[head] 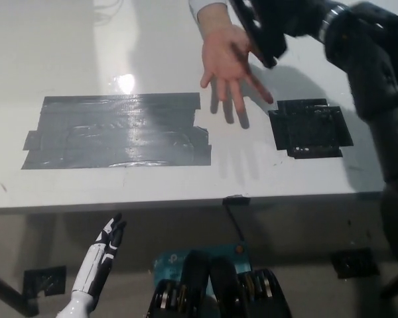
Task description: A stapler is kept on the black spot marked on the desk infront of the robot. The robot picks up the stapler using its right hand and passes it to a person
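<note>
A: Item one, stapler point(257, 33). Location?
B: Top of the frame, right of centre. Dark, tilted, clasped in the black right hand point(282, 23); fingers wrapped round its body. Lower end sits over the person's hand point(227, 63), palm up, fingers spread. Whether it touches the palm cannot be told.

A: Item two, black spot point(310, 128)?
B: Right of centre on the white desk point(119, 40). Nothing on it. Stapler is well apart from it.

A: Item three, left hand point(103, 255)?
B: White, lower left, below the desk edge, idle. Fingers straight and close together, holding nothing.

A: Item four, other marks?
B: Large grey tape patch point(116, 130), centre left. No part in this.

A: Risks, as judged?
B: Release too soon, before the person's fingers close: the stapler would likely slide off the open palm onto the desk. The tilt adds to that. Pressing down further could jam the stapler's end against the palm.
</note>
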Robot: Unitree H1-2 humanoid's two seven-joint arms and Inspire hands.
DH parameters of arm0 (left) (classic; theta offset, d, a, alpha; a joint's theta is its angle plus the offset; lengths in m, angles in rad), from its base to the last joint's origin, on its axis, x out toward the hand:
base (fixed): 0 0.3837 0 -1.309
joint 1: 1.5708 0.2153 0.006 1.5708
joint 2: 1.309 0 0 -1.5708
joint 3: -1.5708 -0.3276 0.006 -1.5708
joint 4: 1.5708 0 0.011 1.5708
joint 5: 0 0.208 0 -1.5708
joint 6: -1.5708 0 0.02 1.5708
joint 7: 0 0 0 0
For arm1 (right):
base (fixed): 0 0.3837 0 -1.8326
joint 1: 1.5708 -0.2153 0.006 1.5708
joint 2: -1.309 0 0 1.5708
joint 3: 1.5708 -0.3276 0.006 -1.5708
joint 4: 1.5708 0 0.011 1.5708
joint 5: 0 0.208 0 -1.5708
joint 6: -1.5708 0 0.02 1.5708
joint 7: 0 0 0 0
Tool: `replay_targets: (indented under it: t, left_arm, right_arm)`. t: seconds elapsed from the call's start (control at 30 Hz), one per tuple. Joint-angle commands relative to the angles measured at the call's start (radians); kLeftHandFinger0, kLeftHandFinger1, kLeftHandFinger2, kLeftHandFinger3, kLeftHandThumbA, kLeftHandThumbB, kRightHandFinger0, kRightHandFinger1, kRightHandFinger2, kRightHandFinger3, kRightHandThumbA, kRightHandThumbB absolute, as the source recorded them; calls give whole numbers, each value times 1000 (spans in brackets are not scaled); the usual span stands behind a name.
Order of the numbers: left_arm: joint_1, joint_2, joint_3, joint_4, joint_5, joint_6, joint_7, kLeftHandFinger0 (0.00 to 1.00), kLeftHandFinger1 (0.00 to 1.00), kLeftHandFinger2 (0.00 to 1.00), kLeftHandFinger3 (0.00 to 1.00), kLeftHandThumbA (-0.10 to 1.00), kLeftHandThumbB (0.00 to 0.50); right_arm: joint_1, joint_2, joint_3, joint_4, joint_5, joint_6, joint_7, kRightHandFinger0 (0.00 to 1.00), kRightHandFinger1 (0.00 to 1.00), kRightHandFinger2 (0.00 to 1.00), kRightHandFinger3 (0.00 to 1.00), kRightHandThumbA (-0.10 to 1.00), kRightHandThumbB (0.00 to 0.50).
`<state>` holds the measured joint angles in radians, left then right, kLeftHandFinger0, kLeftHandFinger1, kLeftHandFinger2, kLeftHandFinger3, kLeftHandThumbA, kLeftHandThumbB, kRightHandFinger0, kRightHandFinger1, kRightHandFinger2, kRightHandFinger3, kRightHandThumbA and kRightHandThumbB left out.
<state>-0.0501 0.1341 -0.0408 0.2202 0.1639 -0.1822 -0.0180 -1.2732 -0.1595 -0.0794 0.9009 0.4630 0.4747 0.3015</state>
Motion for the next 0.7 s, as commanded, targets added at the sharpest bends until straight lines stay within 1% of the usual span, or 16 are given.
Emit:
replay_targets:
  t: [0.0, 0.07, 0.1, 0.13, 0.17, 0.23, 0.27, 0.33, 0.37, 0.4, 0.5, 0.53, 0.57, 0.6, 0.63, 0.67]
  left_arm:
    - [-11, 9, 6, -42, -17, -5, -7, 1000, 989, 987, 1000, 1000, 457]
    - [-9, 10, 3, -47, -11, -3, -8, 1000, 985, 985, 1000, 1000, 454]
    - [-9, 9, 1, -48, -11, -2, -9, 1000, 980, 982, 1000, 1000, 449]
    - [-9, 9, 0, -49, -12, -1, -10, 1000, 980, 982, 1000, 1000, 449]
    - [-12, 8, 0, -48, -8, 2, -8, 1000, 965, 970, 1000, 1000, 451]
    - [-12, 8, 0, -47, -7, 0, -6, 1000, 964, 970, 1000, 1000, 450]
    - [-13, 8, 2, -44, -12, -4, -7, 1000, 965, 968, 1000, 1000, 458]
    - [-11, 9, 2, -47, -9, -5, -5, 1000, 960, 963, 1000, 1000, 457]
    - [-10, 10, 0, -48, -6, -5, -5, 1000, 958, 962, 1000, 1000, 452]
    - [-9, 11, -3, -52, -1, -3, -6, 1000, 953, 960, 1000, 1000, 441]
    - [-11, 11, -5, -55, -1, 2, -9, 994, 950, 959, 1000, 1000, 446]
    - [-14, 12, -5, -53, 1, 1, -9, 993, 948, 958, 1000, 1000, 448]
    - [-15, 13, -5, -52, 1, -2, -8, 993, 947, 957, 1000, 1000, 453]
    - [-16, 12, -4, -51, 0, -5, -7, 983, 940, 950, 1000, 1000, 451]
    - [-16, 11, -4, -51, -1, -2, -7, 978, 937, 948, 1000, 1000, 452]
    - [-17, 12, -4, -51, -1, -1, -7, 978, 937, 948, 1000, 1000, 452]
  right_arm:
    - [-263, 83, -50, 136, -22, -34, -149, 0, 0, 0, 36, 657, 15]
    - [-274, 93, -49, 178, -45, -57, -186, 0, 0, 0, 65, 615, 27]
    - [-279, 97, -50, 200, -55, -64, -206, 0, 0, 0, 267, 558, 38]
    - [-281, 99, -51, 210, -59, -69, -214, 0, 0, 0, 267, 558, 38]
    - [-287, 102, -29, 237, -89, -82, -226, 0, 0, 10, 412, 561, 63]
    - [-291, 103, -15, 257, -111, -97, -226, 0, 0, 2, 271, 563, 50]
    - [-295, 105, -1, 280, -133, -125, -224, 0, 0, 0, 154, 584, 79]
    - [-302, 109, 45, 316, -194, -164, -264, 0, 0, 36, 161, 664, 68]
    - [-303, 109, 56, 324, -210, -177, -275, 0, 0, 60, 224, 669, 67]
    - [-304, 109, 80, 343, -240, -200, -300, 0, 0, 163, 269, 705, 58]
    - [-310, 106, 119, 380, -280, -231, -325, 0, 9, 362, 317, 757, 26]
    - [-315, 106, 128, 391, -289, -237, -339, 0, 40, 465, 467, 760, 22]
    - [-317, 106, 131, 401, -294, -247, -345, 0, 46, 491, 510, 754, 8]
    - [-318, 106, 137, 409, -300, -262, -348, 0, 64, 501, 514, 758, 4]
    - [-321, 106, 167, 417, -335, -270, -373, 0, 37, 367, 402, 790, 25]
    - [-321, 107, 183, 419, -356, -277, -391, 0, 7, 277, 347, 786, 54]
